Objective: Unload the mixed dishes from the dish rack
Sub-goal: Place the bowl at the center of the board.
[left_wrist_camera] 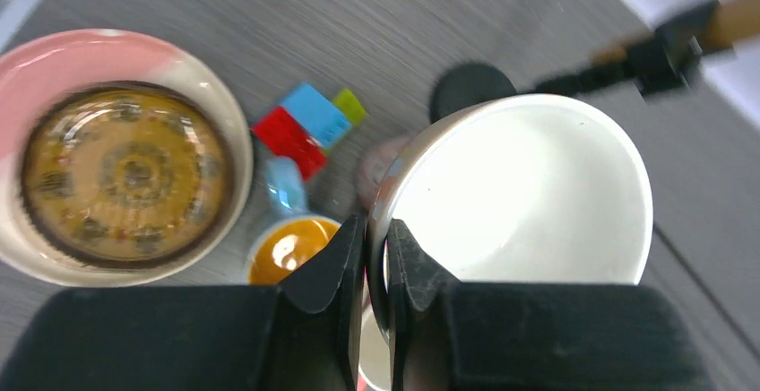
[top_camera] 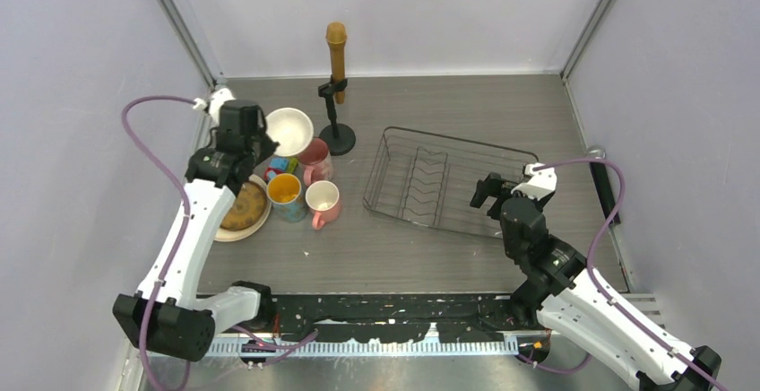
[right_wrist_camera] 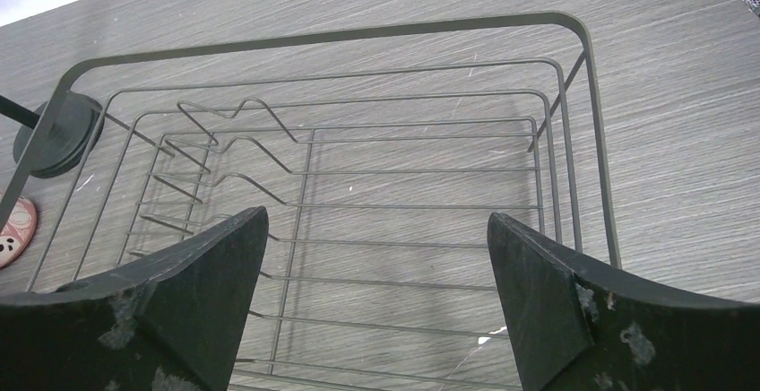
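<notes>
My left gripper (top_camera: 265, 135) is shut on the rim of a cream bowl (top_camera: 290, 130), one finger inside and one outside (left_wrist_camera: 376, 243), and holds it above the mugs. Under the bowl (left_wrist_camera: 529, 189) stand a pink mug (top_camera: 315, 160), a mug with yellow inside (top_camera: 285, 194) and a second pink mug (top_camera: 323, 203). A small yellow patterned plate (left_wrist_camera: 125, 171) lies on the large pink-and-cream plate (left_wrist_camera: 81, 50) at the left. The black wire dish rack (top_camera: 462, 141) holds no dishes. My right gripper (top_camera: 488, 194) hangs open over its right end, with only rack wires (right_wrist_camera: 314, 39) between its fingers (right_wrist_camera: 376, 238).
A microphone stand (top_camera: 336, 68) with a round black base (left_wrist_camera: 470, 91) stands just behind the mugs, left of the rack. Small colourful toy blocks (left_wrist_camera: 305, 126) lie among the mugs. Walls close in the table on the left, right and back.
</notes>
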`<move>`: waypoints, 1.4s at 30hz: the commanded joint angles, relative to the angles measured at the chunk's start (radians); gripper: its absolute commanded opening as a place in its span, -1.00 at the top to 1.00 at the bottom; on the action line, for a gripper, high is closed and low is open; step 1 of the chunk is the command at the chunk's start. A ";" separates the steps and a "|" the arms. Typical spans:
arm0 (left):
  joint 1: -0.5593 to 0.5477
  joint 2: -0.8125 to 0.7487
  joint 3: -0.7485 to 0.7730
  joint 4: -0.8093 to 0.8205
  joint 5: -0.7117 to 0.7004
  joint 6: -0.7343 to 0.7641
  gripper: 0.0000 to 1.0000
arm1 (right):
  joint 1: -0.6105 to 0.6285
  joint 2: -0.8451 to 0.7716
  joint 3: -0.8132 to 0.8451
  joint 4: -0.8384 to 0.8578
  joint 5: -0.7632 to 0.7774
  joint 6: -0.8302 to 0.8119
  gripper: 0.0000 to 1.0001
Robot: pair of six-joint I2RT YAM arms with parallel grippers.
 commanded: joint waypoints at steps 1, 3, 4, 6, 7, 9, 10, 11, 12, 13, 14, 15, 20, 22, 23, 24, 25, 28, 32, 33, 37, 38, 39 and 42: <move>0.171 -0.072 -0.011 0.057 0.065 -0.073 1.00 | 0.003 -0.021 0.012 0.037 0.032 -0.004 -0.99; 0.224 -0.078 -0.021 0.031 0.045 -0.096 1.00 | 0.003 -0.026 0.009 0.036 0.037 -0.004 -1.00; 0.243 -0.080 -0.028 0.025 0.048 -0.100 1.00 | 0.003 -0.027 0.008 0.037 0.038 -0.005 -1.00; 0.306 -0.085 -0.046 0.032 0.059 -0.109 1.00 | 0.003 -0.028 0.008 0.038 0.044 -0.006 -1.00; 0.323 -0.086 -0.053 0.034 0.058 -0.118 1.00 | 0.003 -0.026 0.008 0.038 0.048 -0.007 -1.00; 0.350 -0.080 -0.058 0.029 0.041 -0.136 1.00 | 0.002 -0.021 0.009 0.038 0.048 -0.008 -1.00; 0.361 -0.076 -0.056 0.026 0.040 -0.139 1.00 | 0.003 -0.017 0.008 0.038 0.048 -0.008 -1.00; 0.369 -0.071 -0.056 0.026 0.036 -0.142 1.00 | 0.003 -0.015 0.008 0.040 0.049 -0.009 -1.00; 0.375 -0.068 -0.057 0.030 0.027 -0.149 1.00 | 0.003 -0.009 0.007 0.042 0.048 -0.010 -1.00; 0.381 -0.063 -0.059 0.034 0.014 -0.160 1.00 | 0.002 -0.006 0.007 0.045 0.050 -0.013 -1.00; 0.387 -0.056 -0.063 0.046 0.004 -0.171 1.00 | 0.002 0.002 0.009 0.047 0.049 -0.014 -1.00; 0.393 -0.048 -0.071 0.070 -0.003 -0.185 1.00 | 0.003 0.005 0.011 0.048 0.049 -0.014 -1.00; 0.440 0.053 -0.100 0.167 -0.002 -0.250 1.00 | 0.003 0.032 0.008 0.066 0.048 -0.024 -1.00; 0.458 0.093 -0.114 0.209 0.000 -0.276 1.00 | 0.002 0.040 0.010 0.068 0.047 -0.025 -1.00; 0.463 0.110 -0.118 0.230 0.002 -0.289 1.00 | 0.002 0.042 0.010 0.070 0.047 -0.025 -1.00; 0.467 0.125 -0.118 0.243 0.006 -0.297 1.00 | 0.002 0.048 0.010 0.072 0.046 -0.026 -1.00; 0.467 0.139 -0.118 0.255 0.005 -0.301 1.00 | 0.001 0.051 0.011 0.075 0.045 -0.029 -1.00; 0.468 0.176 -0.113 0.291 -0.007 -0.303 1.00 | 0.001 0.066 0.016 0.078 0.041 -0.033 -1.00; 0.469 0.228 -0.108 0.307 -0.072 -0.341 1.00 | 0.001 0.080 0.022 0.080 0.038 -0.034 -1.00; 0.472 0.243 -0.108 0.306 -0.085 -0.363 1.00 | 0.001 0.082 0.022 0.082 0.038 -0.029 -1.00; 0.475 0.297 -0.127 0.322 -0.089 -0.444 1.00 | 0.001 0.078 0.021 0.094 0.041 -0.028 -1.00; 0.475 0.304 -0.139 0.346 -0.082 -0.455 1.00 | 0.000 0.077 0.021 0.093 0.040 -0.029 -1.00; 0.475 0.308 -0.153 0.367 -0.080 -0.469 1.00 | 0.001 0.075 0.022 0.093 0.038 -0.030 -1.00; 0.475 0.330 -0.179 0.413 -0.086 -0.497 1.00 | 0.001 0.076 0.020 0.098 0.033 -0.030 -1.00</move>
